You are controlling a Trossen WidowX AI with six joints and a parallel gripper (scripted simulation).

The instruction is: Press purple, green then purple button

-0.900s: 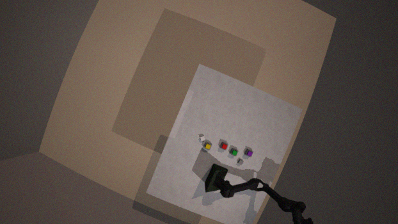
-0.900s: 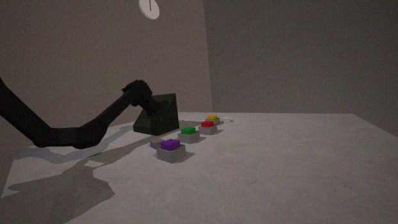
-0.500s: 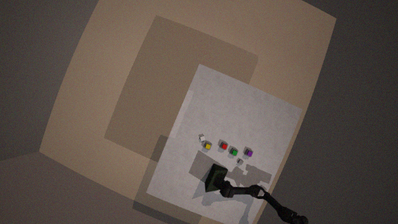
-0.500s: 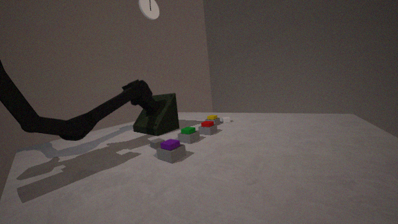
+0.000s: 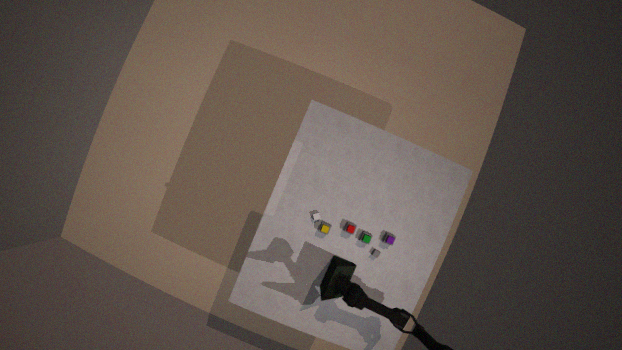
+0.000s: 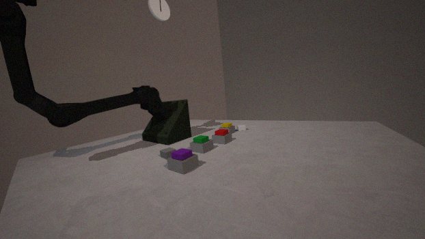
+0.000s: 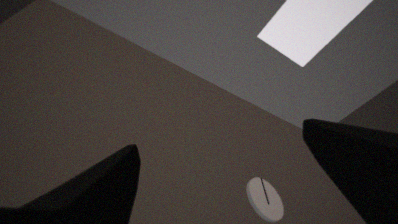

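your hand [image 6: 167,124] is raised high above the grey surface [image 6: 273,177] with its fingers spread wide and nothing between them; in the wrist view you see the two dark fingertips far apart at the lower corners, pointing up at a brown wall with a round white clock [image 7: 264,198] and a bright ceiling panel [image 7: 312,27] beyond. the arm's blocky dark-green base stands on the surface, and the black arm [image 6: 78,107] reaches out from it to the left of the exterior view and to the lower right of the top view. just beside the arm's base runs a row of four buttons on grey bases. nearest the exterior camera is the purple button [image 6: 182,154], standing up from its base and apart from the hand. next along the row comes the green button [image 6: 201,138], then the red button [image 6: 221,132], then the yellow button [image 6: 226,125]. a small grey block [image 6: 167,151] lies close behind the purple button on the side of the arm's base, and a small white block [image 6: 241,128] rests just past the yellow button at the far end. from above, the arm's base lies below the row, closest to the red and green ones, with the purple button [image 5: 390,240] off to its upper right. the arm's shadows stretch across the surface to the left of the arm's base.
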